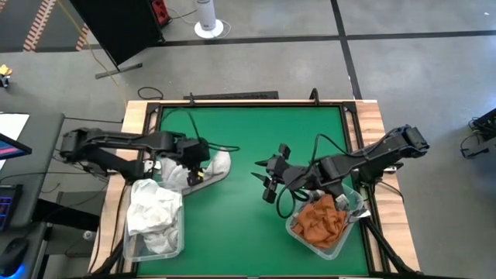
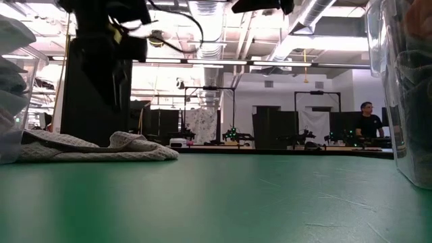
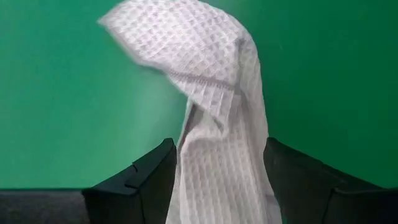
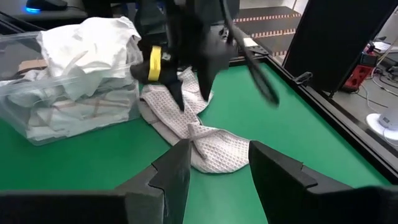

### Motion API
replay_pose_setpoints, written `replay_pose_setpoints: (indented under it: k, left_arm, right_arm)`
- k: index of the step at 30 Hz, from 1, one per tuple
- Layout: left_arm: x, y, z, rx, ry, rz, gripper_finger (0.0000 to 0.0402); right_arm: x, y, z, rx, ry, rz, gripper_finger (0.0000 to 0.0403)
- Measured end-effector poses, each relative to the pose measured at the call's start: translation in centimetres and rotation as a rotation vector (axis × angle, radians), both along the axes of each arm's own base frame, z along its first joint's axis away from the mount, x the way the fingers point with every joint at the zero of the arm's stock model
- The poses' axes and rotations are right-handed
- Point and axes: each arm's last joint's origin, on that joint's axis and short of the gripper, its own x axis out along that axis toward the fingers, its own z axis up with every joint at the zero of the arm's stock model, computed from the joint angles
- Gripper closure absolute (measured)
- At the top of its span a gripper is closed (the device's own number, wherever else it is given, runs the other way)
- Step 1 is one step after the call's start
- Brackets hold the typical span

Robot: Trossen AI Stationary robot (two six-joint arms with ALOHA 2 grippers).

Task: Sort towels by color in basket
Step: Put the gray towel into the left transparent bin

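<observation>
The left gripper (image 1: 195, 167) hangs over the checked towel (image 1: 208, 169) with its jaws spread; its wrist view shows the waffle cloth (image 3: 217, 124) running between the fingers (image 3: 149, 180), though whether they pinch it is unclear. The high view shows the clear bin (image 1: 177, 242) of white towels (image 1: 153, 209) beside it and the rust orange towels (image 1: 319, 219) in the right bin (image 1: 297, 231). The right gripper (image 1: 270, 180) hovers parted and empty over the green mat (image 1: 248, 132) (the low view crops both bins).
</observation>
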Motion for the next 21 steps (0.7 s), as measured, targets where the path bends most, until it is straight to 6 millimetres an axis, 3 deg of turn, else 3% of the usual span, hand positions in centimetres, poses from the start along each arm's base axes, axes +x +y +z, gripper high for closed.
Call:
replay_pose_setpoints:
  k: [9,15,18,21]
  left_arm:
    - [2.9,0.4,-4.8,-0.033,0.167,-0.055,0.0171]
    - [4.1,0.5,-6.7,-0.025,0.191,-0.064,0.0178]
    - [4.5,0.6,-7.1,0.004,0.191,-0.091,0.0207]
    - [4.6,0.6,-7.0,0.031,0.182,-0.118,0.0269]
  right_arm:
    - [-0.1,0.3,0.0,0.001,-0.003,0.01,0.0212]
    - [-0.2,0.6,-0.1,-0.006,0.013,0.018,0.0212]
    - [-0.5,0.8,0.0,-0.012,0.025,0.024,0.0212]
    - [-1.0,1.1,0.3,-0.011,0.017,0.037,0.0212]
